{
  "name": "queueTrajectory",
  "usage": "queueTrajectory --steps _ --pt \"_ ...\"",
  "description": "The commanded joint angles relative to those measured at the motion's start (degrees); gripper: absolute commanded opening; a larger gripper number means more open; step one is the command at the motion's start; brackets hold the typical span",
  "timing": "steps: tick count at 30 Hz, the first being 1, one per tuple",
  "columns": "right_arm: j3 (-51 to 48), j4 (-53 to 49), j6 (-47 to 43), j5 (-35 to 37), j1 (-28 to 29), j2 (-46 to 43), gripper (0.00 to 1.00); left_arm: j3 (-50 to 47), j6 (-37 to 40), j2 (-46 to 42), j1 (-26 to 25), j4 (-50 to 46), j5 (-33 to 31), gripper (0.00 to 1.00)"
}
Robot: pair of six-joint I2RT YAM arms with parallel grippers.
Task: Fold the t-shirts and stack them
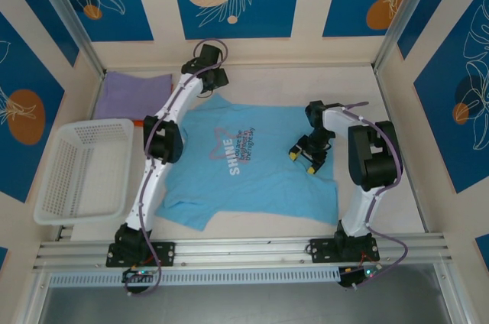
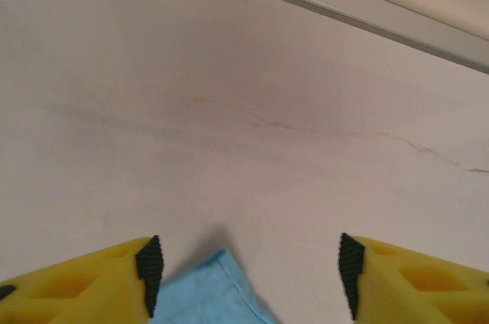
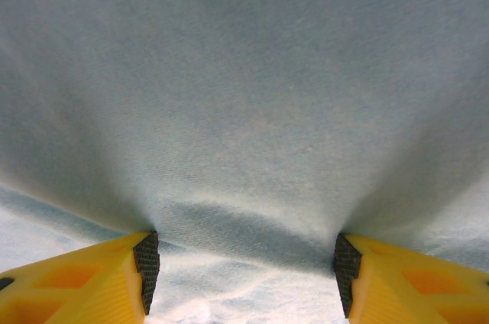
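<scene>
Where the blue t-shirt [image 2: 206, 293] ends, spread left fingers [image 2: 92, 286] face bare table [image 2: 267, 110].

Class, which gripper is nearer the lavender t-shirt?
Left. The left gripper hovers just right of the lavender t-shirt; the right gripper rests on the sky-blue t-shirt, much farther right.

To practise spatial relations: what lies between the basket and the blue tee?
The left arm crosses there above bare table, separating basket from blue tee; the top view shows it.
</scene>
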Motion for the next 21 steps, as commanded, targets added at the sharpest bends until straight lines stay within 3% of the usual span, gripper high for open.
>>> queueTrajectory --steps 1,14,21 --pt "-0.77 -1.11 1.57 0.64 0.52 -3.59 0.64 1.54 2.36 2.51 1.48 1.97 1.28 0.61" --pt "-2.1 -0.93 1.58 -0.21 0.61 -5.53 0.64 1.59 6.47 4.98 -1.03 -3.79 -0.31 0.56" --pt "-2.13 -0.91 1.28 -0.68 0.52 -6.12 0.64 1.54 10.29 5.53 -3.23 -6.28 -4.3 0.52"
